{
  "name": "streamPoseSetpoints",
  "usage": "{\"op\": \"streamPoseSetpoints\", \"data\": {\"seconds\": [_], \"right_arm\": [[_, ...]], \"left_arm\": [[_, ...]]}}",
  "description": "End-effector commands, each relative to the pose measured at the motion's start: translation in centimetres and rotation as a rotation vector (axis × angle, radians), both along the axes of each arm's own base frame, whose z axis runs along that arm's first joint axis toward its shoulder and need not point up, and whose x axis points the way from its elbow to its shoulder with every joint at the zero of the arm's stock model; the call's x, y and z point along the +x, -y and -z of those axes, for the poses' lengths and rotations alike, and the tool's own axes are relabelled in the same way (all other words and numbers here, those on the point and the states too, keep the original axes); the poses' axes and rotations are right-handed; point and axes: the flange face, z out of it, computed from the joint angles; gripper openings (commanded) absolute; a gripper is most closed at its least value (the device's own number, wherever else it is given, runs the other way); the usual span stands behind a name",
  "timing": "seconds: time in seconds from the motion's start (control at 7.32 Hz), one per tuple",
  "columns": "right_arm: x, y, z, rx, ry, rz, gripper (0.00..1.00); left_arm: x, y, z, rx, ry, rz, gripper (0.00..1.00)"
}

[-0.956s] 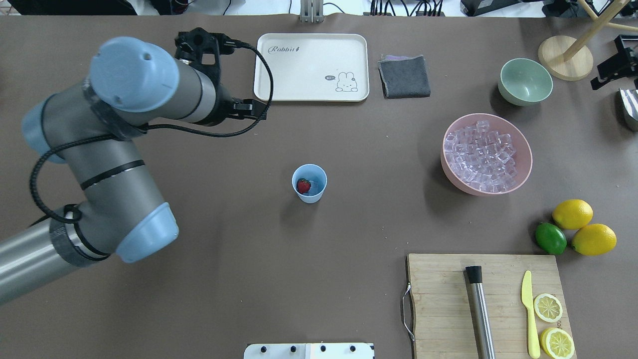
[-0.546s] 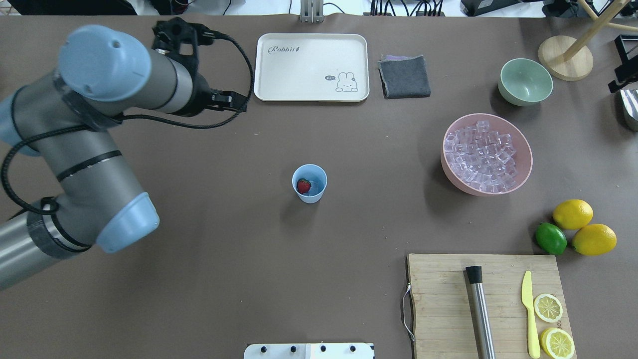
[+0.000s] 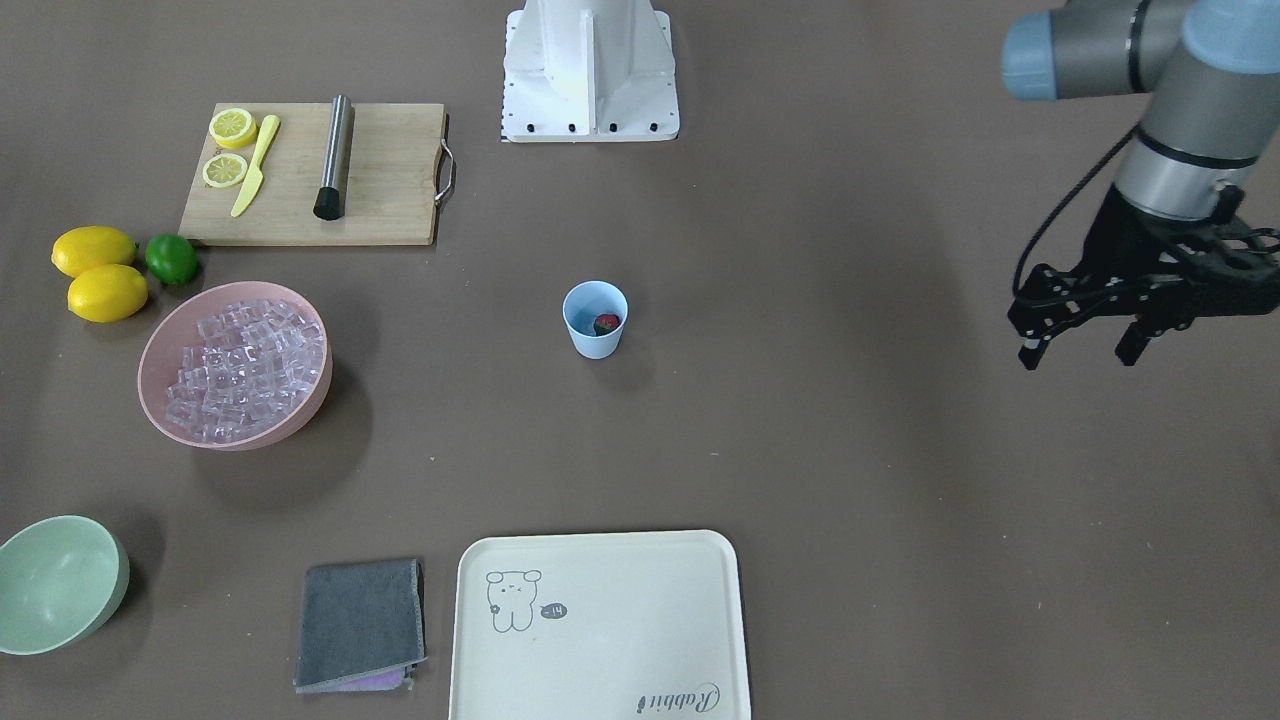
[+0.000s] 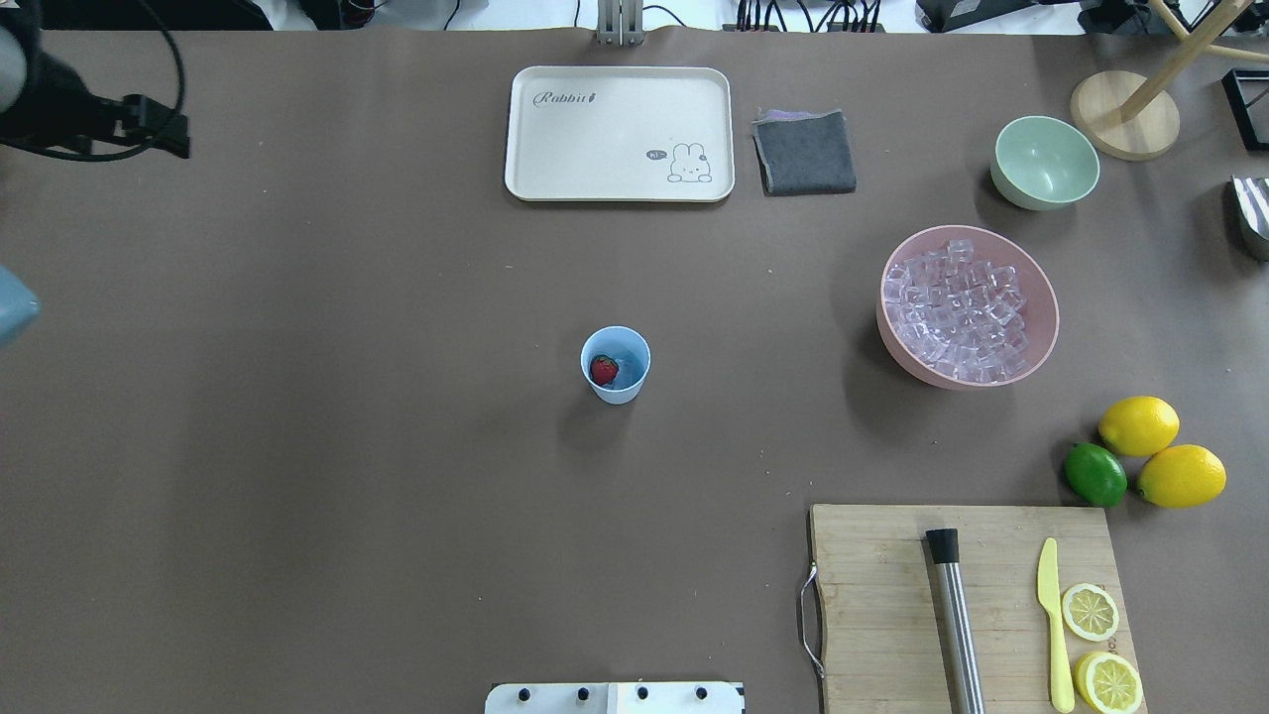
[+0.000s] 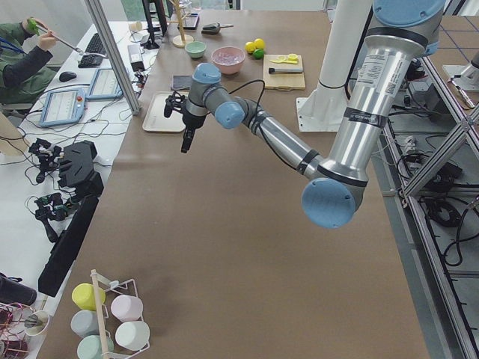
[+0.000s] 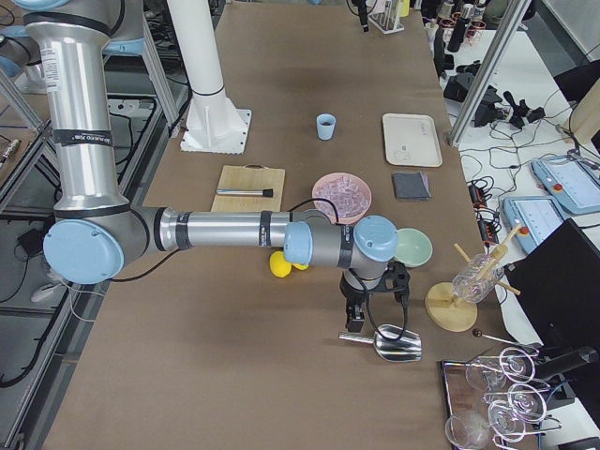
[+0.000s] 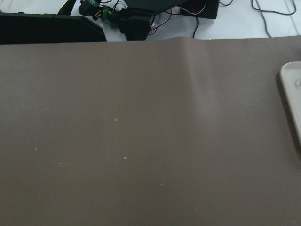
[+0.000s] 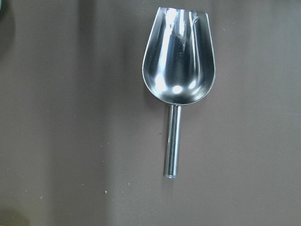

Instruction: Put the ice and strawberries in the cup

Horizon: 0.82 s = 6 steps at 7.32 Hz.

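The light-blue cup point(image 4: 616, 387) stands upright mid-table, and the red strawberry point(image 4: 603, 370) lies inside it; the same cup point(image 3: 595, 340) and strawberry point(image 3: 606, 323) show in the front view. Whether ice lies beside the berry I cannot tell. The ice point(image 4: 957, 309) fills the pink bowl point(image 4: 1041, 288) to the right. My left gripper point(image 3: 1077, 358) hangs open and empty, far off to the cup's left. My right gripper point(image 6: 361, 314) hovers over a metal scoop point(image 8: 178, 61) lying on the table; whether it is open or shut I cannot tell.
At the back are a cream tray point(image 4: 555, 139), a grey cloth point(image 4: 804, 151), a pale green bowl point(image 4: 1045, 164) and a wooden stand point(image 4: 1125, 114). Two lemons point(image 4: 1138, 425), a lime point(image 4: 1095, 474) and a cutting board point(image 4: 872, 595) with muddler, knife and lemon halves sit front right.
My left arm has swung away to the left, almost out of the overhead view. A black part at the right edge has slid further out. The cup and strawberry have not moved.
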Motion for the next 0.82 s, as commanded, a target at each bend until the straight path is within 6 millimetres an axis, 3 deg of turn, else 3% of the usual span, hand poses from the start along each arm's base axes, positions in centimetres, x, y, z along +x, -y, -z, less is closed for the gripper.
{"op": "streamPoseSetpoints", "data": {"seconds": [0.0,0.27,0.68], "right_arm": [[0.8,-0.3,-0.1,-0.003,-0.004,-0.017,0.99],[0.7,-0.2,0.2,-0.004,0.013,-0.023,0.99],[0.7,0.5,0.8,0.006,0.016,-0.023,0.99]], "left_arm": [[-9.1,-1.3,-10.1,-0.071,0.017,-0.102,0.98],[-15.8,-2.4,-16.5,-0.080,-0.017,-0.162,0.98],[-21.7,-2.8,-18.3,-0.104,-0.015,-0.191,0.98]]}}
